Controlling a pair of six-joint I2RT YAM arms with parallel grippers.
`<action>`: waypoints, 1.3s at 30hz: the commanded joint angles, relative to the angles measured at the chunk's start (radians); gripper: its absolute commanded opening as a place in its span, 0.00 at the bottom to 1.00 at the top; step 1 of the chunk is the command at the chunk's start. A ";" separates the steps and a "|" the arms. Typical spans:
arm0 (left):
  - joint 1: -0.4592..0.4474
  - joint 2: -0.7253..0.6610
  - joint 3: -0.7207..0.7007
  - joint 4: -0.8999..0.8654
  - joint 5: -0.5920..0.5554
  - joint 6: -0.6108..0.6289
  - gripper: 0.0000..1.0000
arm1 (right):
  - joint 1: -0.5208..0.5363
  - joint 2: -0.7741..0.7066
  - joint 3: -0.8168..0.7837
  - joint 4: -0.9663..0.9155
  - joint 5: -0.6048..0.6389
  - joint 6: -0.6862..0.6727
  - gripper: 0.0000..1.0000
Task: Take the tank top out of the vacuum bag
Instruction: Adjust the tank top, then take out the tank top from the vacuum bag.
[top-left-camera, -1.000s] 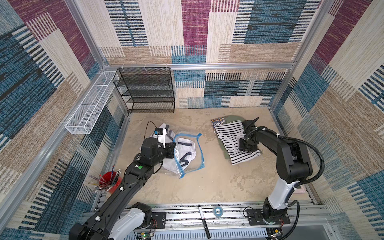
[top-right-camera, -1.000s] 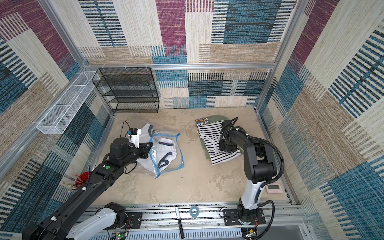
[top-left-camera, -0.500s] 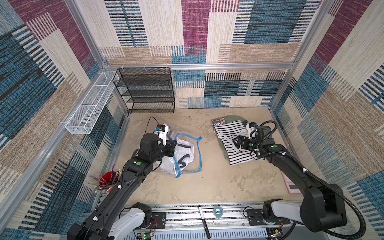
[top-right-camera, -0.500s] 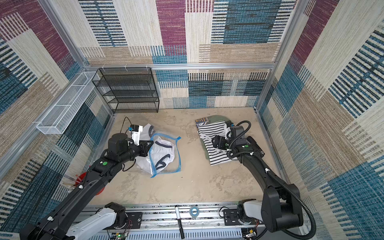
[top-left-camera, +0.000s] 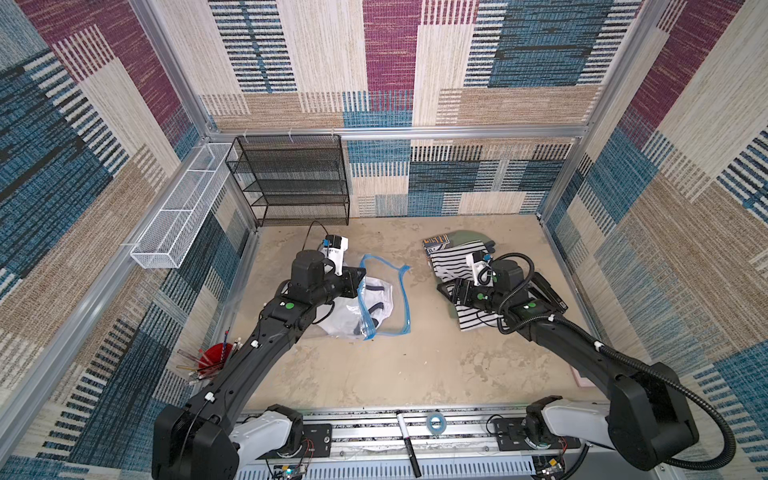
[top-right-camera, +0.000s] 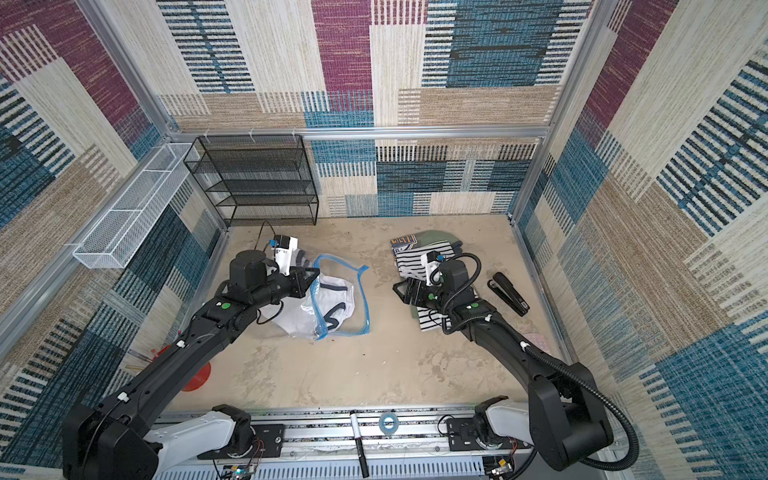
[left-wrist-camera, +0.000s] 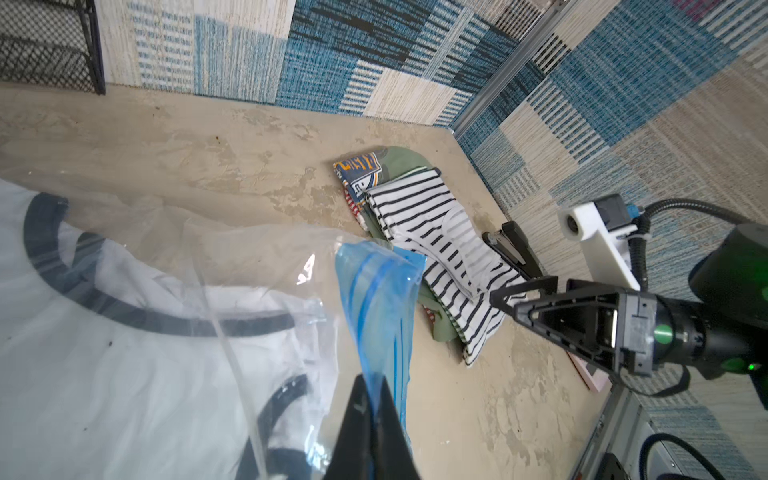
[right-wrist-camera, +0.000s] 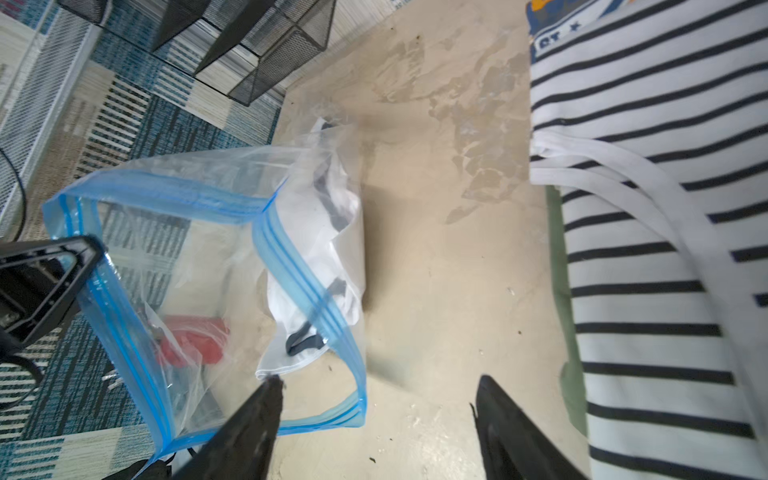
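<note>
The vacuum bag (top-left-camera: 405, 303) (top-right-camera: 367, 303), clear plastic with a blue zip strip, lies left of the floor's middle with its mouth held open. Inside it sits the tank top (top-left-camera: 380, 295) (top-right-camera: 336, 295) (left-wrist-camera: 124, 353) (right-wrist-camera: 316, 232), white with dark trim. My left gripper (top-left-camera: 361, 276) (top-right-camera: 316, 274) (left-wrist-camera: 372, 374) is shut on the bag's blue zip strip at the upper lip of the mouth. My right gripper (top-left-camera: 442, 289) (top-right-camera: 397, 287) (right-wrist-camera: 376, 380) is open and empty. It hovers low between the bag's mouth and the clothes pile, pointing at the bag.
A pile of clothes topped by a striped shirt (top-left-camera: 451, 262) lies under the right arm, with a black stapler (top-right-camera: 509, 293) beside it. A black mesh rack (top-left-camera: 291, 183) stands at the back, a white wire basket (top-left-camera: 178, 212) hangs on the left wall, and a red cup of pencils (top-left-camera: 210, 361) sits front left.
My right arm swung off the striped shirt and turned left toward the bag, its jaws opening wider. The left gripper kept its hold and lifted the bag's lip slightly.
</note>
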 joint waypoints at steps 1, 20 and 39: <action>0.001 0.043 0.070 0.090 0.031 -0.025 0.00 | 0.027 0.025 0.028 0.062 -0.022 0.034 0.71; -0.035 0.103 -0.061 0.210 0.055 -0.064 0.00 | 0.320 0.208 0.113 0.143 0.151 0.007 0.41; -0.053 0.045 -0.079 0.187 0.048 -0.064 0.00 | 0.435 0.617 0.383 -0.078 0.316 -0.044 0.35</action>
